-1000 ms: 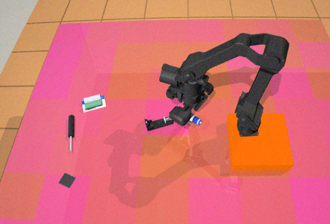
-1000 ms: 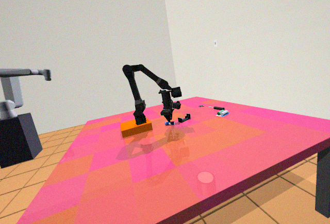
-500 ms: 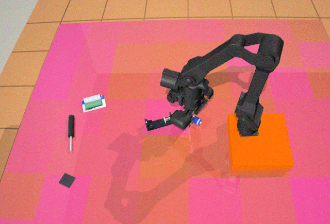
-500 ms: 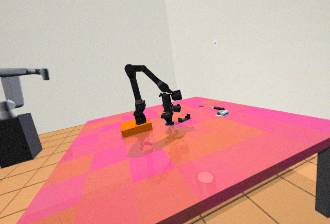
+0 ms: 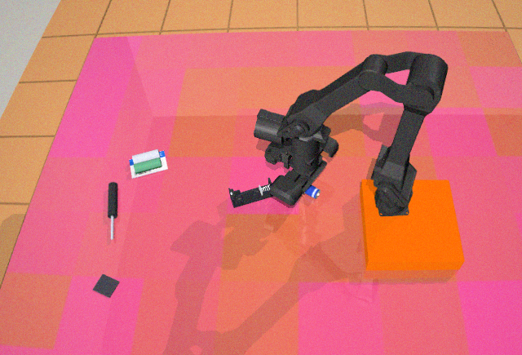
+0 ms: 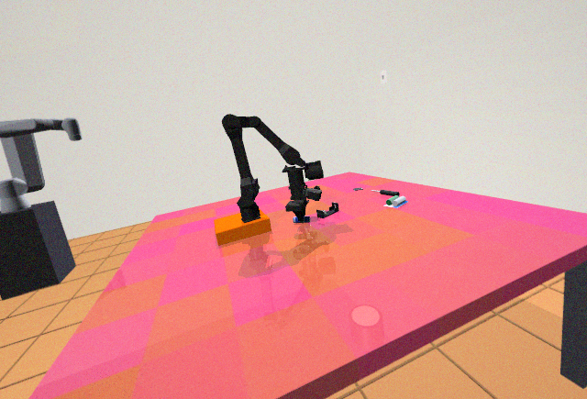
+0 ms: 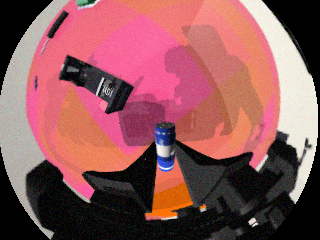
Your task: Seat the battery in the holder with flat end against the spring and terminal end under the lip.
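The blue battery [image 5: 312, 192] [image 6: 301, 219] [image 7: 165, 147] with a white band lies level, low at the table top; I cannot tell whether it touches it. My gripper [image 7: 165, 143] [image 6: 300, 217] points down and is shut on the battery, one finger on each side. In the top view the hand hides part of the battery. In the wrist view its dark end faces away from my base. The black holder [image 5: 251, 197] [image 6: 326, 211] [image 7: 93, 80] stands empty on the table beside the hand, its pale spring [image 5: 264, 188] [image 7: 107, 89] at the end nearer the battery and the lip at the far end.
A white and blue tray with a green and a white roll [image 5: 147, 166] [image 6: 392, 201] lies beyond the holder. A screwdriver [image 5: 112, 200] [image 6: 389, 193] and a dark square [image 5: 106, 286] [image 6: 358, 189] lie farther off. My arm stands on an orange block [image 5: 413, 232] [image 6: 242, 229].
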`<state>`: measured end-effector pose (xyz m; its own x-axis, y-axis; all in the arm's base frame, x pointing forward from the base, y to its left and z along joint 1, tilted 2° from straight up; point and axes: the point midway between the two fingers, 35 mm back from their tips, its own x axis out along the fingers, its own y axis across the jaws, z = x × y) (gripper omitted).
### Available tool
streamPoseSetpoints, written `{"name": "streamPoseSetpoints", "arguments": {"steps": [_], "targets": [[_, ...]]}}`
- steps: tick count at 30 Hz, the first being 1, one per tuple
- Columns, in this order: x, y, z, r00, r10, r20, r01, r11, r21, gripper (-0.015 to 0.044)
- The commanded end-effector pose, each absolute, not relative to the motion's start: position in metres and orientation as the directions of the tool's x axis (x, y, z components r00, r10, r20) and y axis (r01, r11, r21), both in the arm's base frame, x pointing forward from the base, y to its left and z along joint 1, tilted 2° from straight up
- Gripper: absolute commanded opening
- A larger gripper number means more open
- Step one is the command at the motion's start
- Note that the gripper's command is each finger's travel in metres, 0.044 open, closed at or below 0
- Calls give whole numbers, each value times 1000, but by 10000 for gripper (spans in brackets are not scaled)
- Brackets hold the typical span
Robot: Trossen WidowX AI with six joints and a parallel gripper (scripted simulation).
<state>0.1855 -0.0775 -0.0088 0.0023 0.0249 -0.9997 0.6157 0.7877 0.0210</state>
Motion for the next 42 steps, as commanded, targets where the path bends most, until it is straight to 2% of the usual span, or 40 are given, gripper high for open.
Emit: {"name": "streamPoseSetpoints", "arguments": {"steps": [1, 5, 13, 21, 28, 35, 42], "targets": [[186, -78, 9, 2, 28, -1000, 617, 786, 23, 78], [185, -78, 37, 2, 28, -1000, 617, 786, 23, 78], [189, -78, 40, 2, 28, -1000, 669, 743, 22, 78], [209, -80, 48, 2, 29, -1000, 891, 454, 15, 78], [227, -80, 54, 3, 29, -1000, 989, 150, 7, 78], [245, -80, 59, 3, 29, -1000, 985, -171, -2, 78], [263, -79, 63, 3, 30, -1000, 881, -474, -11, 78]]}}
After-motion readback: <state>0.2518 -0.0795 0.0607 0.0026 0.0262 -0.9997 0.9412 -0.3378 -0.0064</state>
